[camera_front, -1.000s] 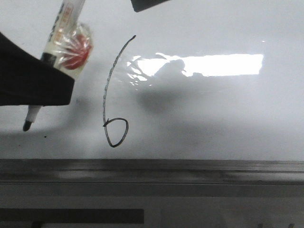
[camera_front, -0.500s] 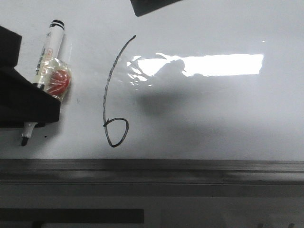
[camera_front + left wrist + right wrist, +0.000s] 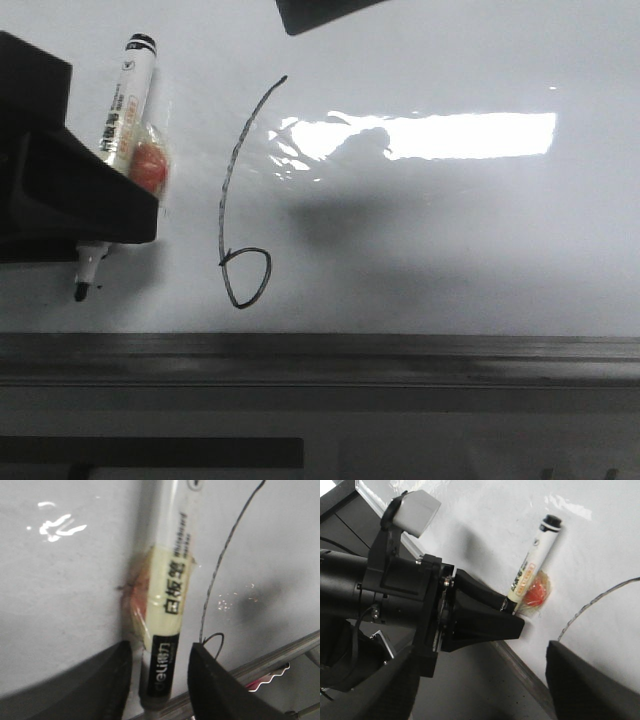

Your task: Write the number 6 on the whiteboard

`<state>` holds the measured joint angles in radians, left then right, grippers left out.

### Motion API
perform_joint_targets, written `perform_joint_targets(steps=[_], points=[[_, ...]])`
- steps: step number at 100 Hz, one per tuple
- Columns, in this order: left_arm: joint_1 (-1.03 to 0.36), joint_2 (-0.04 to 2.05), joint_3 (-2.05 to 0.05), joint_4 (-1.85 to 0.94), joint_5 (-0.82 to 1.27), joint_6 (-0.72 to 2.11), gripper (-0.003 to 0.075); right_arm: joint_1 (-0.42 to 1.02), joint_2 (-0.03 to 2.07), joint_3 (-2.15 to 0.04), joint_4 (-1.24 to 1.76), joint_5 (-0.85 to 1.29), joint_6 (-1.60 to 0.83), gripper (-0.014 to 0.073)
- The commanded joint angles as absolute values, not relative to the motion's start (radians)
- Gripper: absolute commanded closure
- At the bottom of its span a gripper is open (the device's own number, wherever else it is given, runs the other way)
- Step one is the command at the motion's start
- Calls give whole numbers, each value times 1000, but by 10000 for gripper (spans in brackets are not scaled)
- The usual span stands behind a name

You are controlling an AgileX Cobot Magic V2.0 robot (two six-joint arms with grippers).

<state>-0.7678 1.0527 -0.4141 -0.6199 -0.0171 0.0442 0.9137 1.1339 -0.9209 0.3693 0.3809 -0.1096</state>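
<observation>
i see the number 6 (image 3: 243, 200) complete in the centre-left of the front frame on the whiteboard (image 3: 450, 250), its stem running from upper right down to a closed loop just above the rail. the left gripper (image 3: 95, 225), at the left edge, is open around the marker (image 3: 125, 110), tip pointing down, well apart from the digit. the right gripper (image 3: 480, 690) is only partly visible; i cannot tell its state. i judge the writing done.

Worktop: glossy whiteboard (image 3: 450, 250), grey edge rail (image 3: 400, 358) along its near side.
Number 6 (image 3: 240, 200) drawn on it in thin black line; bright rectangular glare (image 3: 450, 135) beside the stem.
</observation>
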Motion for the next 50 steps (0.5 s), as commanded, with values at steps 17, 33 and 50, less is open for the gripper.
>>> perform_joint_targets(steps=[17,33,50], points=[[-758,1063,-433,-647,-104,38,295,907,1114,-950,376,325,-117,127],[-758,996,-433,-647,-98,38,295,907,1111,-950,376,325,-117,162],[-758,845,-433,-641,-48,50,346,906,1068,-937,368,320,-117,503]])
